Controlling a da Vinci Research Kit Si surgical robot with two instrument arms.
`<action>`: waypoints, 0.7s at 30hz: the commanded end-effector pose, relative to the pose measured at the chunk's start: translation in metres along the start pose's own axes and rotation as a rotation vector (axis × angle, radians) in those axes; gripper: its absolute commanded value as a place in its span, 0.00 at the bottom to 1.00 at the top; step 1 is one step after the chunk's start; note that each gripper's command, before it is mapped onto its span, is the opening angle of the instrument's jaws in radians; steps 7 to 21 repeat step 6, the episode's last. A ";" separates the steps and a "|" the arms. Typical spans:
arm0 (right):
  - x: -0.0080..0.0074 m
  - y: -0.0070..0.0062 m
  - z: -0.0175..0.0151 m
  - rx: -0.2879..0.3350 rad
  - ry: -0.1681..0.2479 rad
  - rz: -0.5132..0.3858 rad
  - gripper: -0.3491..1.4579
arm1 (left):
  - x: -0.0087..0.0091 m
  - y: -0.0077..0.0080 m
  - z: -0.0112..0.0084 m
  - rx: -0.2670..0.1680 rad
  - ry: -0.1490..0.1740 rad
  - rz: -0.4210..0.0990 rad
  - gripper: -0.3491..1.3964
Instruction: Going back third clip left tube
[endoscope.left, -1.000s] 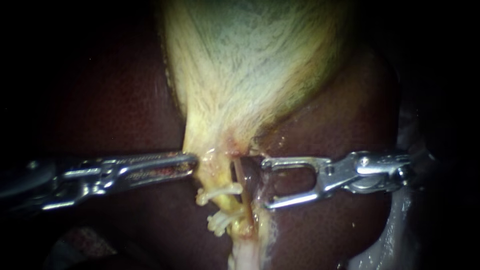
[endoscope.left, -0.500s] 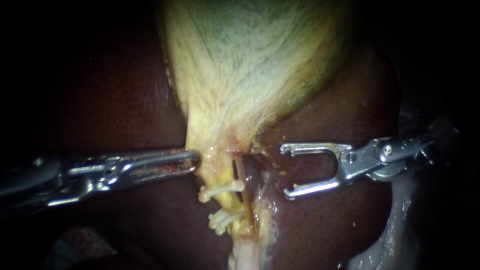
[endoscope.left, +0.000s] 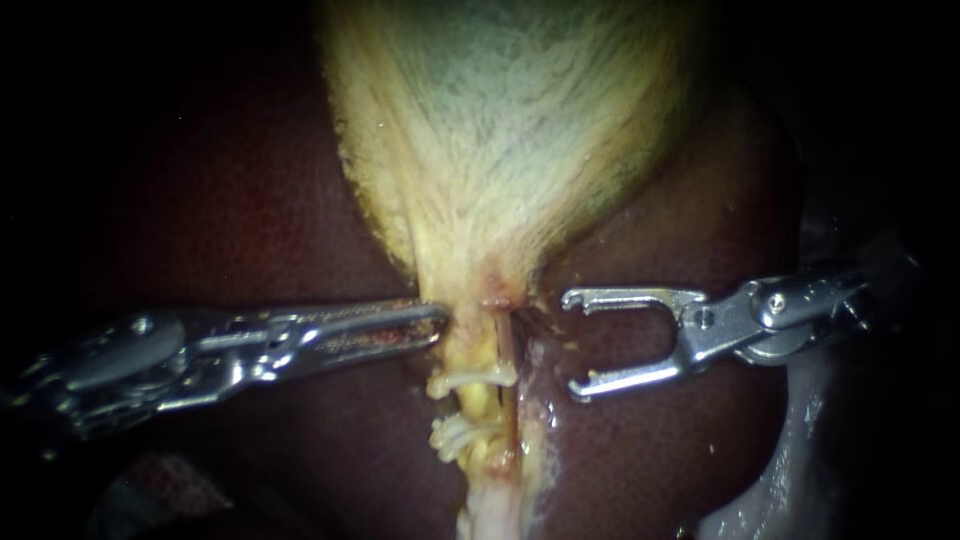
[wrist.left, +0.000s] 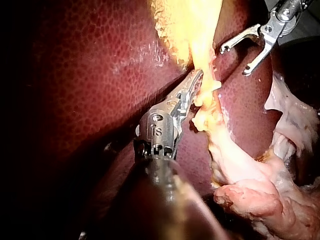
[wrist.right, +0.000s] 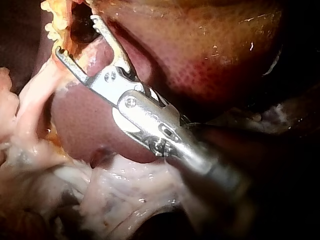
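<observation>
Left instrument (endoscope.left: 435, 320), clamped on gallbladder (endoscope.left: 510, 130), pulled it toward right instrument (endoscope.left: 570, 342) (jaws apart); soft, slippery tube (endoscope.left: 482, 405): grip beside clips (endoscope.left: 470, 378).

The left instrument (endoscope.left: 436, 320) reaches in almost level from the left with its two slim jaws lying together, while the right instrument (endoscope.left: 570, 344) comes in from the right with its jaws spread wide, their tips facing the left instrument's tip, near but apart.
</observation>
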 end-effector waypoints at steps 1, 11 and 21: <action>0.0001 0.0000 0.0000 0.000 0.000 0.000 0.52 | 0.0000 0.0000 0.0000 0.000 0.000 0.000 0.00; 0.0002 -0.0001 0.0000 -0.001 0.000 0.000 0.52 | 0.0000 0.0000 0.0000 0.000 0.000 0.000 0.00; 0.0002 -0.0001 0.0000 -0.001 0.000 0.000 0.52 | 0.0000 0.0000 0.0000 0.000 0.000 0.000 0.00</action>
